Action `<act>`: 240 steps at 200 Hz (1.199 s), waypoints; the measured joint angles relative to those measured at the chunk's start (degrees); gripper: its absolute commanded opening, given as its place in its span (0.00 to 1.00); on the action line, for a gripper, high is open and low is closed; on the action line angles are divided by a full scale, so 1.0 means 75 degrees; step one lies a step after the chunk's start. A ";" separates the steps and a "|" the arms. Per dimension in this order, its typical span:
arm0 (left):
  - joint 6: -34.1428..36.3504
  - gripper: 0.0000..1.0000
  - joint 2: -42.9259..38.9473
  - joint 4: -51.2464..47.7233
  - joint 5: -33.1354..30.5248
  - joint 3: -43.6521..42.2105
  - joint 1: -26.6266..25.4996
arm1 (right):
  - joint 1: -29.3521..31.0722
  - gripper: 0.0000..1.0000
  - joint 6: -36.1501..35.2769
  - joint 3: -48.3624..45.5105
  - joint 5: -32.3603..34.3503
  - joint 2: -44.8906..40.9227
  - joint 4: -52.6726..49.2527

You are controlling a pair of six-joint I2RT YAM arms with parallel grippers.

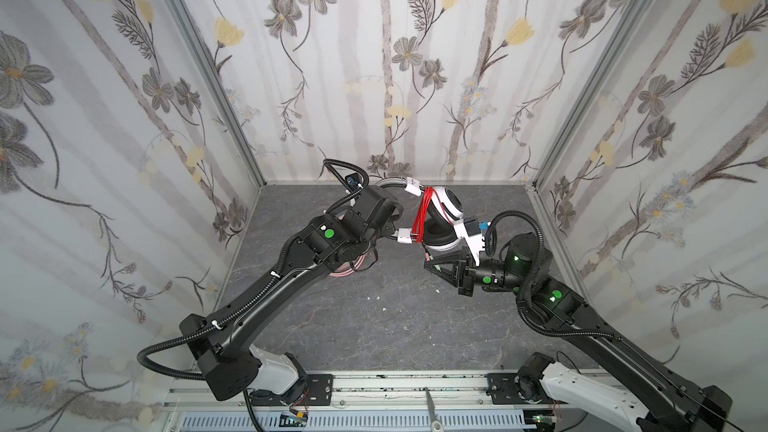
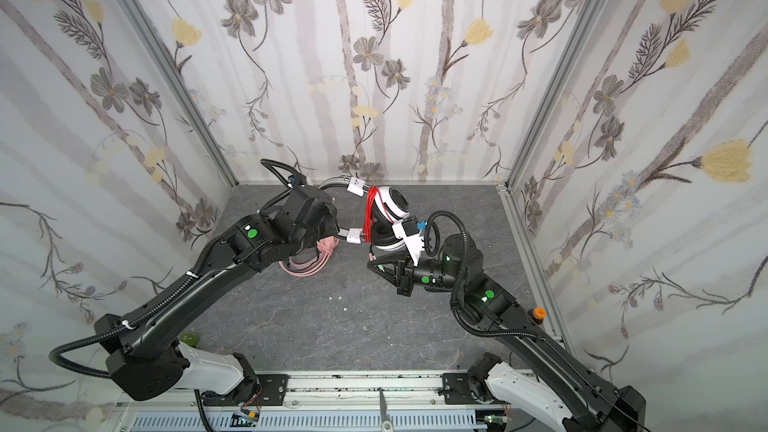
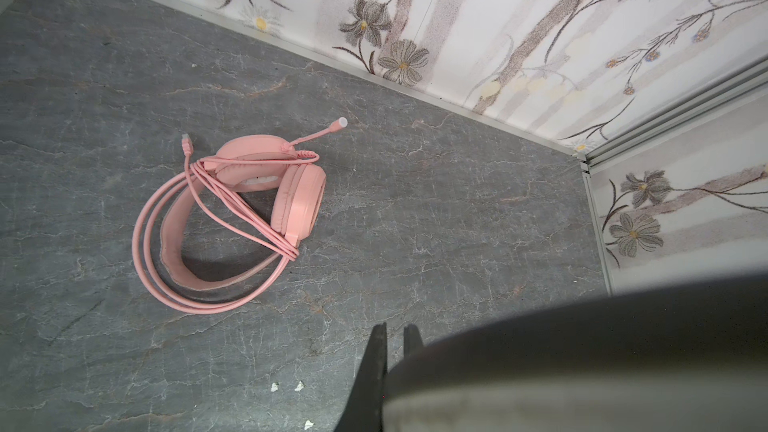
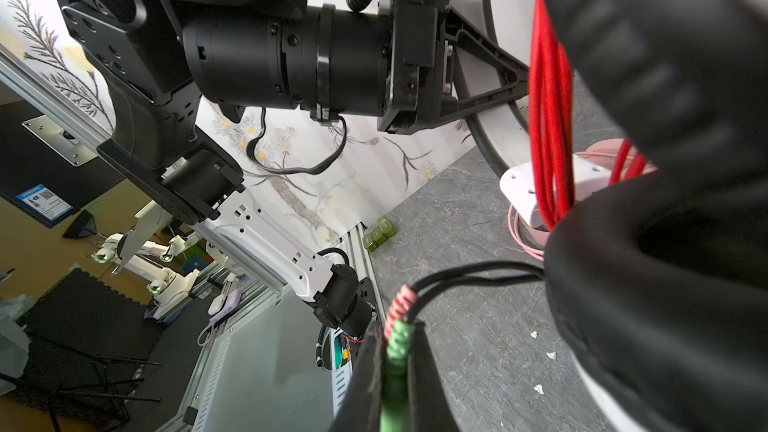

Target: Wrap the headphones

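The white-and-black headphones [image 1: 451, 203] [image 2: 395, 201] hang in the air between my two arms in both top views. Their thin red cord [image 1: 422, 218] [image 4: 548, 118] is looped several times across the headset by the black earpads [image 4: 665, 284]. My left gripper [image 3: 395, 330] [image 1: 392, 216] is shut on the headband [image 3: 582, 347]. My right gripper [image 4: 397, 330] [image 1: 428, 261] is shut on the green plug [image 4: 397, 347] at the cord's end, with a pink plug [image 4: 399, 305] beside it. The pink headphones [image 3: 297, 201] [image 2: 307, 261] lie on the table under my left arm, their cord coiled around them.
Flowered walls close in the grey table [image 1: 374, 326] on three sides. Small white scraps [image 1: 374, 297] lie mid-table. Scissors [image 1: 432, 409] rest on the front rail. Green blocks [image 4: 378, 232] sit at the table's front left corner, and an orange knob [image 2: 539, 312] at the right edge.
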 measured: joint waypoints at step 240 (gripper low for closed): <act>-0.2410 0.00 0.2314 -0.0536 0.1443 -0.0938 -0.0638 | -0.1323 0.03 0.0032 -0.1443 0.1387 0.0656 -0.0836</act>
